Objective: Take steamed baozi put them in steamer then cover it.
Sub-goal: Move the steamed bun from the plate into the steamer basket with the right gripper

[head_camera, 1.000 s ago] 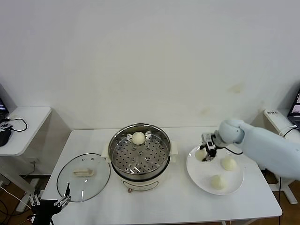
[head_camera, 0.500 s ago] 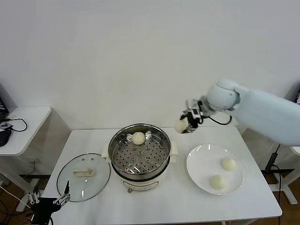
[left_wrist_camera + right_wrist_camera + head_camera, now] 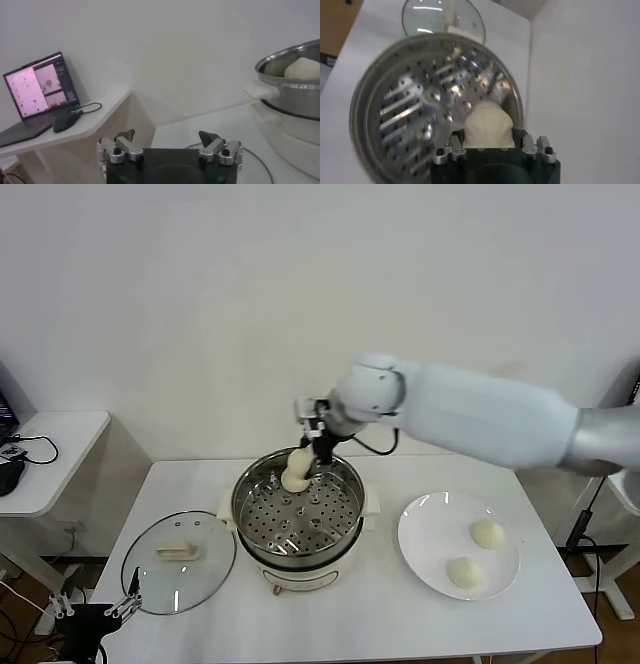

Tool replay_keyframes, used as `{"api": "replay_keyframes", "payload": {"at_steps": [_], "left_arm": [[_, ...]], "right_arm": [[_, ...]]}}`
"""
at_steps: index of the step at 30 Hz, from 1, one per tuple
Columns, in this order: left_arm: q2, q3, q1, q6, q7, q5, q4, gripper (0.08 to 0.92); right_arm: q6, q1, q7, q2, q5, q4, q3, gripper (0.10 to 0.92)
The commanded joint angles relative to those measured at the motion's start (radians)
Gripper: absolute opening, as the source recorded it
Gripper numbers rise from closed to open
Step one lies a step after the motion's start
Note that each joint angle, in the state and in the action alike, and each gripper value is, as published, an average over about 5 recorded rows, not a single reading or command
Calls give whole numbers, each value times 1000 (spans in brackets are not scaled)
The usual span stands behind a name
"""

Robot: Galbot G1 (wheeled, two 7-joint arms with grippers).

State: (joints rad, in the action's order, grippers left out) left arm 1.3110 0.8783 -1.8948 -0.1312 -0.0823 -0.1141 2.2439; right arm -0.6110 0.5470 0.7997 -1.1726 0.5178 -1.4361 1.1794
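The right gripper (image 3: 308,456) hangs over the far rim of the steamer (image 3: 297,519), fingers pinching a bun (image 3: 488,124) squeezed a little tall, its long axis running out from the gripper. A second bun in the pot is hard to separate from it in the head view. Two buns (image 3: 487,533) (image 3: 464,572) lie well apart on the plate (image 3: 430,524) to the right. The lid (image 3: 178,547) lies flat left of the pot, handle up, its bar crosswise. The left gripper (image 3: 169,145) is parked low, off the table's near left corner, fingers spread.
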Motion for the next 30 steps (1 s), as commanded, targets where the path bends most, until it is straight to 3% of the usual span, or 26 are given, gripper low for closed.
{"api": "replay_keyframes", "payload": {"at_steps": [1, 24, 27, 30], "left_arm": [[5, 4, -2, -2, 2, -6, 7, 823], [-3, -5, 14, 0, 5, -6, -16, 823], [-3, -5, 13, 0, 5, -6, -14, 823], [-2, -4, 11, 0, 5, -6, -12, 823]], "right_arm": [[-43, -105, -43, -218, 12, 150, 20, 602], [-30, -170, -28, -273, -36, 234, 26, 602], [-24, -164, -7, -267, -46, 227, 24, 629], [-10, -143, 30, -244, -72, 211, 18, 711]]}}
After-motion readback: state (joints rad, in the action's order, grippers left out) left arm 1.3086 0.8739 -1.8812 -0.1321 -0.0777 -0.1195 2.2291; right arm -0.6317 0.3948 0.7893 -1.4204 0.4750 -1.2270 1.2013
